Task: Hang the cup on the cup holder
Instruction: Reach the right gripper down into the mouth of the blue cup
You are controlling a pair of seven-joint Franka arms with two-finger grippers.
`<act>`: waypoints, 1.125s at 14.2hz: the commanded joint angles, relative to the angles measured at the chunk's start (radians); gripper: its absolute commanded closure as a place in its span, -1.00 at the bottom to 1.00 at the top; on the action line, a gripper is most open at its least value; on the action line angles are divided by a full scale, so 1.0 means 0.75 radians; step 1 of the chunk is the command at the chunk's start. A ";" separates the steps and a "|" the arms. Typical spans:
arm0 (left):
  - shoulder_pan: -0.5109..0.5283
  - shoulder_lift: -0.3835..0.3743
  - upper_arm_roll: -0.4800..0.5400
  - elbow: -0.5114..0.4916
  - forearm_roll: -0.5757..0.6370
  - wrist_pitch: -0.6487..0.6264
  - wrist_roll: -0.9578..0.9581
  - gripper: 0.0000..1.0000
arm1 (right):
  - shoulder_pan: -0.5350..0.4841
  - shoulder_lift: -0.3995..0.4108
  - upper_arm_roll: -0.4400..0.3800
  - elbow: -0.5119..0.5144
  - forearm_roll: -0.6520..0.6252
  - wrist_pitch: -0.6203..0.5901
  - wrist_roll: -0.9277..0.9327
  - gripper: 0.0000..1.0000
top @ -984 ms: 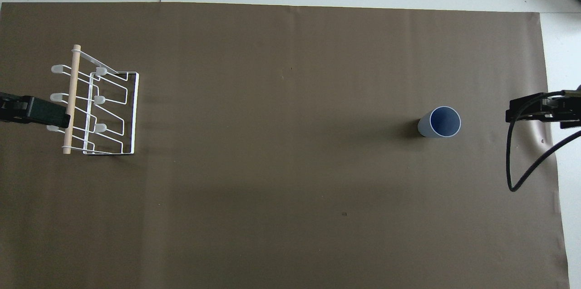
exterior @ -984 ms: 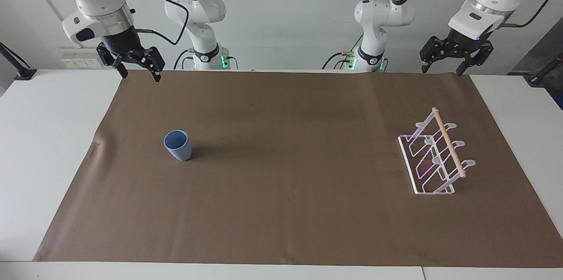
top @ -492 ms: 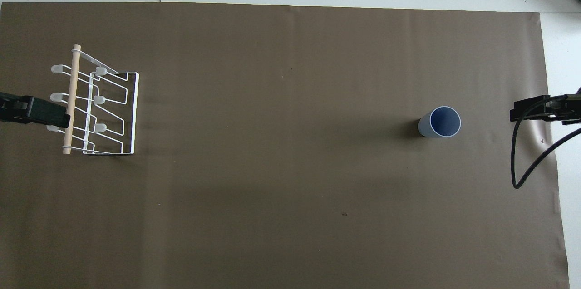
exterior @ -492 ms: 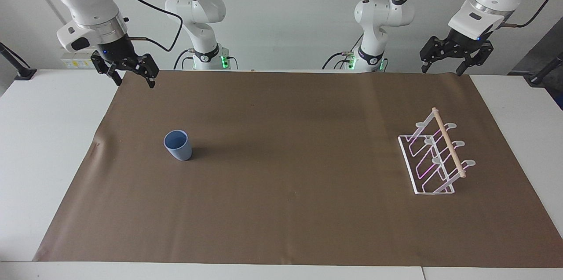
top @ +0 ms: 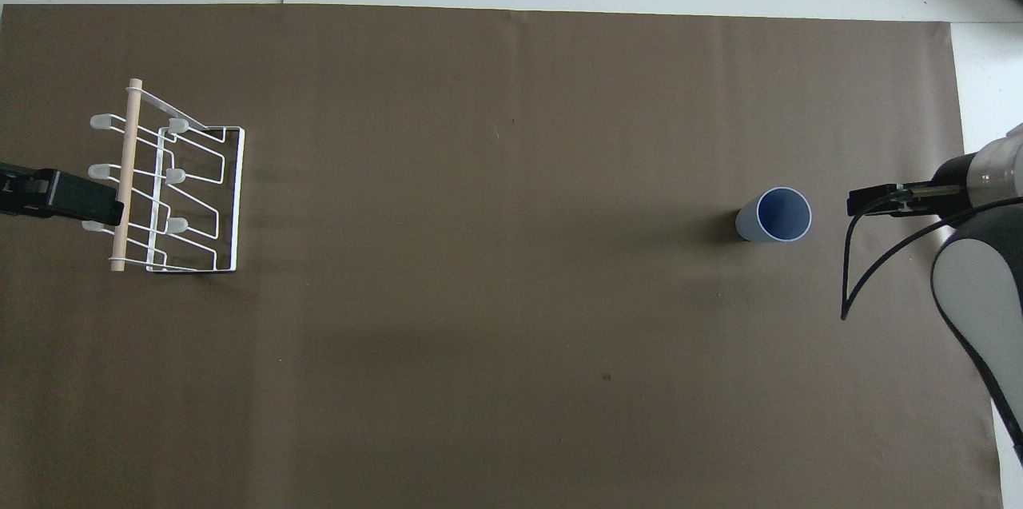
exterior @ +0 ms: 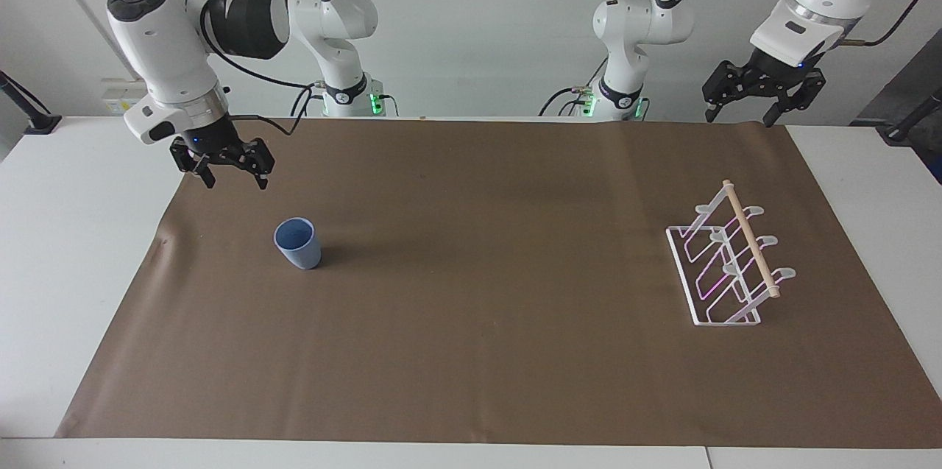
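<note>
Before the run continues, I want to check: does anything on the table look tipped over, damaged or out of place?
Nothing stands out. The cup stands upright on the brown mat, and the cup holder sits flat on its base, empty.

The cup stands upright on the mat, toward the right arm's end of the table. The cup holder stands on the same mat, well apart from it, toward the left arm's end. The right gripper hangs over the mat near the cup, apparently clear of it. The left gripper waits over the mat near the cup holder, at its own end.
</note>
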 commanded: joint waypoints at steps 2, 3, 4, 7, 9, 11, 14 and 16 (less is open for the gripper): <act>0.011 -0.026 -0.004 -0.020 -0.007 -0.016 0.011 -1.00 | -0.011 0.111 0.011 -0.028 0.009 0.117 -0.055 -1.00; 0.011 -0.026 -0.004 -0.020 -0.007 -0.016 0.011 -1.00 | -0.009 0.150 0.011 -0.034 0.028 0.173 -0.055 -1.00; 0.011 -0.026 -0.004 -0.020 -0.007 -0.016 0.011 -1.00 | -0.003 0.179 0.011 -0.039 0.070 0.218 -0.057 -1.00; 0.011 -0.026 -0.004 -0.020 -0.007 -0.016 0.011 -1.00 | 0.015 0.203 0.011 -0.080 0.079 0.335 -0.059 -1.00; 0.011 -0.026 -0.004 -0.020 -0.007 -0.016 0.011 -1.00 | 0.019 0.216 0.011 -0.084 0.081 0.341 -0.059 -1.00; 0.011 -0.026 -0.004 -0.020 -0.007 -0.016 0.011 -1.00 | 0.023 0.214 0.013 -0.132 0.081 0.367 -0.073 -1.00; 0.011 -0.026 -0.004 -0.020 -0.007 -0.016 0.011 -1.00 | 0.013 0.199 0.011 -0.184 0.081 0.380 -0.155 -1.00; 0.011 -0.026 -0.004 -0.020 -0.007 -0.016 0.011 -1.00 | 0.001 0.199 0.011 -0.186 0.081 0.382 -0.180 -1.00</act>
